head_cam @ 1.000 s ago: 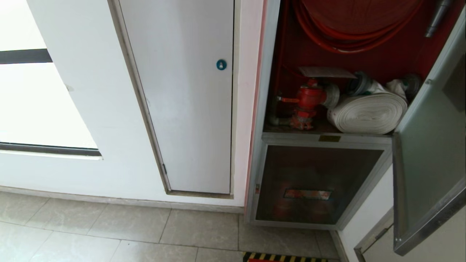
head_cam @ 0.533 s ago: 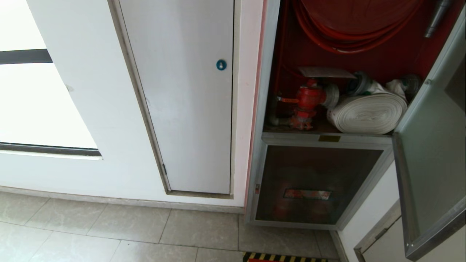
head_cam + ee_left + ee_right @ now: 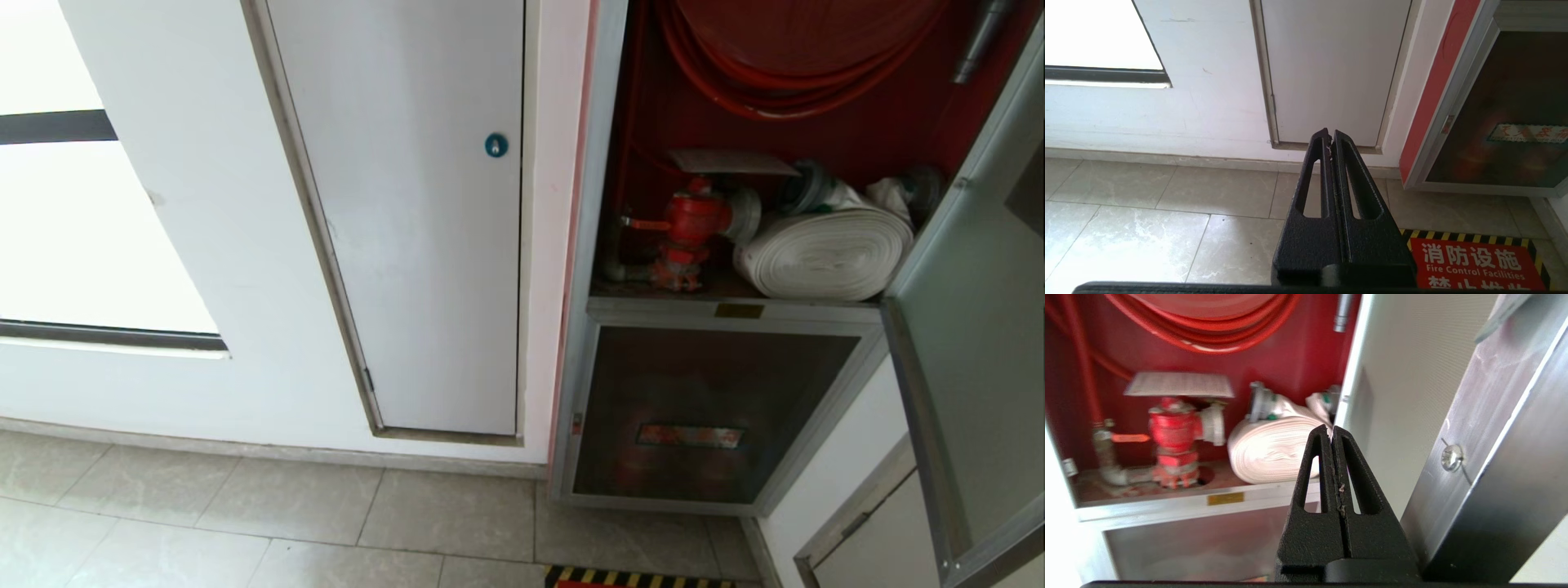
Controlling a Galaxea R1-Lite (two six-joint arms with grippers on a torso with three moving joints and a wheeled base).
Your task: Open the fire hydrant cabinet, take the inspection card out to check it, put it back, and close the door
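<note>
White wall and tiled floor (image 3: pixel 245 514) surround the fire hydrant cabinet (image 3: pixel 604 163). Inside it, the inspection card (image 3: pixel 1179 384) lies flat atop the red valve (image 3: pixel 1173 433), long axis crosswise, whitish, finely printed. The door (image 3: pixel 971 327) stands open beside it. Right gripper (image 3: pixel 1332 435) and left gripper (image 3: pixel 1329 136): fingers together, empty.

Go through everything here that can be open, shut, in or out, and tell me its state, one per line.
door: swung open
fire hydrant cabinet: upper compartment open
lower glass door: shut
inspection card: inside, lying on the red valve
white panel: shut
left gripper: shut, empty
right gripper: shut, empty
</note>
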